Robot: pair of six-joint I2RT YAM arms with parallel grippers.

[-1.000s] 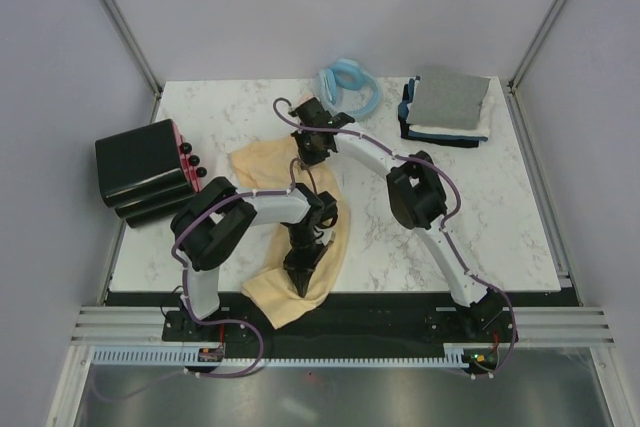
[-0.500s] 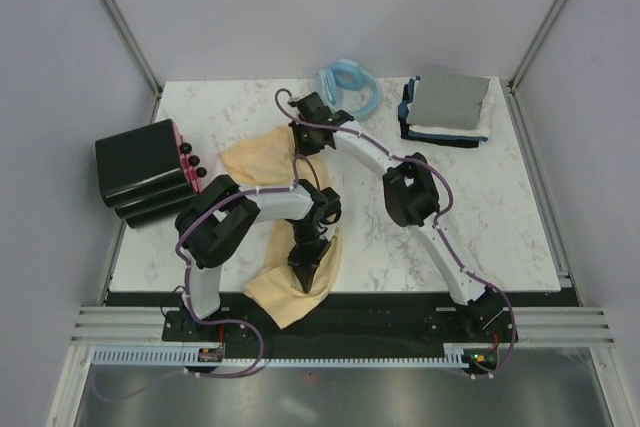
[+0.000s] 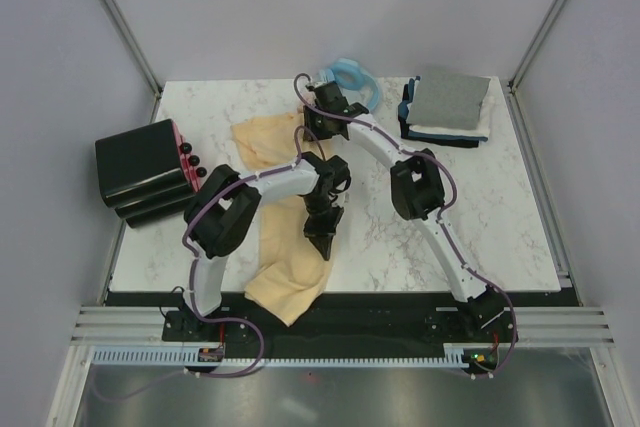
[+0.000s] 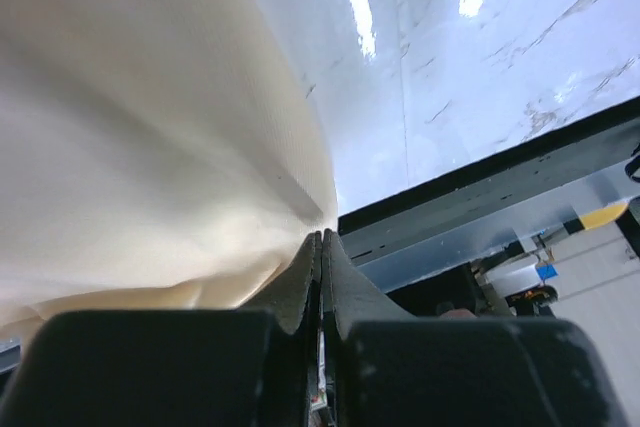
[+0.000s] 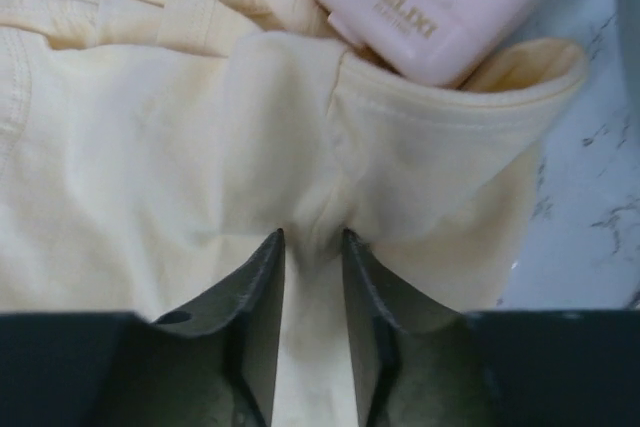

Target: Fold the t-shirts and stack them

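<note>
Here the pale yellow t-shirt lies stretched from the far part of the desk toward its near edge, with its lower end hanging over that edge. The left gripper has its fingers pressed together on the shirt's right border, and the cloth rises from the tips. The right gripper, at the shirt's far end, has its fingers a little apart with a pleat of cloth between them. A folded stack, grey over white over dark navy, sits in the far right corner.
</note>
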